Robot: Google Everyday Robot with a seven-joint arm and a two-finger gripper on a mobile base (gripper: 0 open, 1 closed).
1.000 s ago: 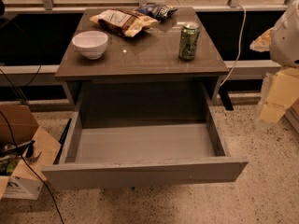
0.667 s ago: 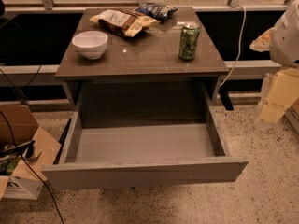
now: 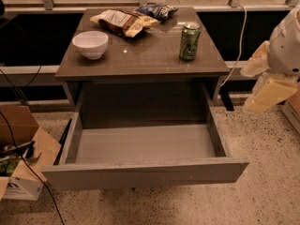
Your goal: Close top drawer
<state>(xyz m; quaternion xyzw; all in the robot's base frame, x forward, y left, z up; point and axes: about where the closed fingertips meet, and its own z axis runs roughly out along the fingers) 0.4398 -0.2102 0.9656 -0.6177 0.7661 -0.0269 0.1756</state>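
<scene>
The top drawer point(image 3: 145, 172) of the brown-topped cabinet point(image 3: 140, 55) is pulled far out toward me. Its plain grey front faces me and the pale grey box inside point(image 3: 145, 142) holds nothing. My gripper point(image 3: 263, 81) hangs from the white arm at the right edge of the view. It is to the right of the cabinet, above the floor, higher than the cabinet top, and touches neither the drawer nor the cabinet. The two lower drawer fronts are hidden under the open drawer.
On the cabinet top stand a white bowl point(image 3: 90, 44), a green can point(image 3: 190, 41) and snack bags point(image 3: 124, 21) at the back. An open cardboard box point(image 3: 21, 158) with cables lies on the floor at the left. A white cable point(image 3: 240, 36) hangs at the right.
The arm and gripper have shifted slightly down and to the left. The drawer has not moved.
</scene>
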